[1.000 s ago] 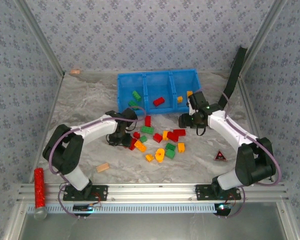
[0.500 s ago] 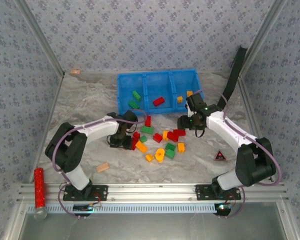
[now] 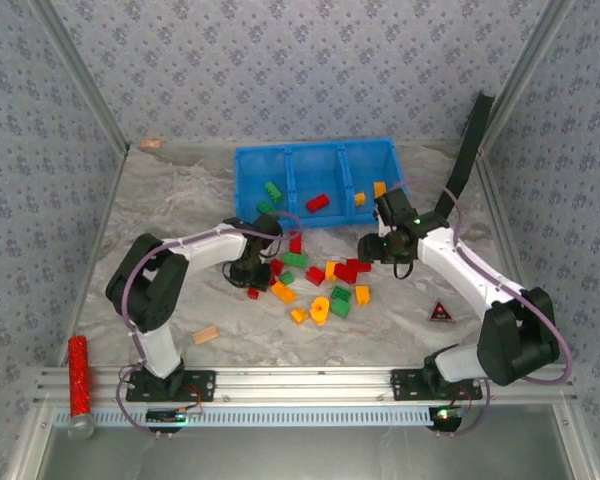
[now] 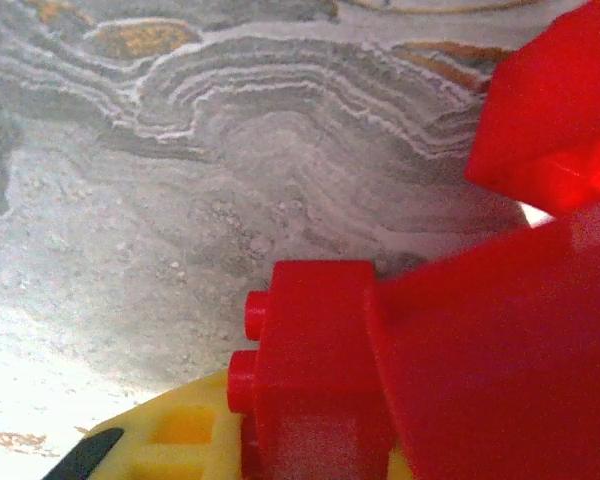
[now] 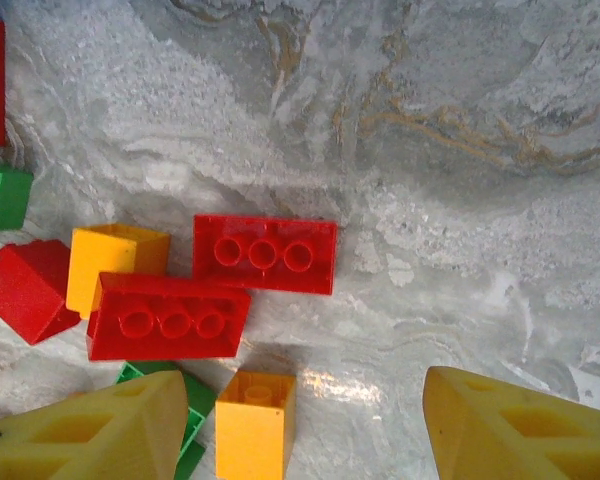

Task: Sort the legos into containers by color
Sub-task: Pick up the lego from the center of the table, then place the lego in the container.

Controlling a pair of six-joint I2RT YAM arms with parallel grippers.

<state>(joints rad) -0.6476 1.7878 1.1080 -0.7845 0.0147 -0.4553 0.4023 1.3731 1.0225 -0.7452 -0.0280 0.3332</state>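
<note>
We find the loose legos (image 3: 320, 285) scattered on the marbled table (image 3: 170, 200) just off the near wall of the blue three-compartment tray (image 3: 315, 147). The tray already holds green bricks (image 3: 270, 190) in its left compartment, a binned red brick (image 3: 318, 203) in the middle and orange bricks (image 3: 360, 198) on the right. The left gripper (image 3: 248, 272) is low at the scatter's edge, near the tray's left near corner. In its wrist view a small red brick (image 4: 310, 370) sits hard against one yellow finger (image 4: 170, 440), but red plastic hides the other, so we cannot tell whether it is pinched or merely touched. The right gripper (image 5: 305, 385) hangs near the tray's right near corner, fingers spread wide with nothing between them, beside two long red bricks (image 5: 265, 253) that lie touching each other and an orange brick (image 5: 115, 265). We judge the crowding to be the main risk: closing here could catch two pieces or shove a neighbour aside, and a stray colour could reach the wrong compartment. Both arms heading for the middle compartment with red could also clash. We read no brand or writing anywhere, and the mark on the small triangular piece (image 3: 440, 312), well off the tray's right near corner, is too small to read.
</note>
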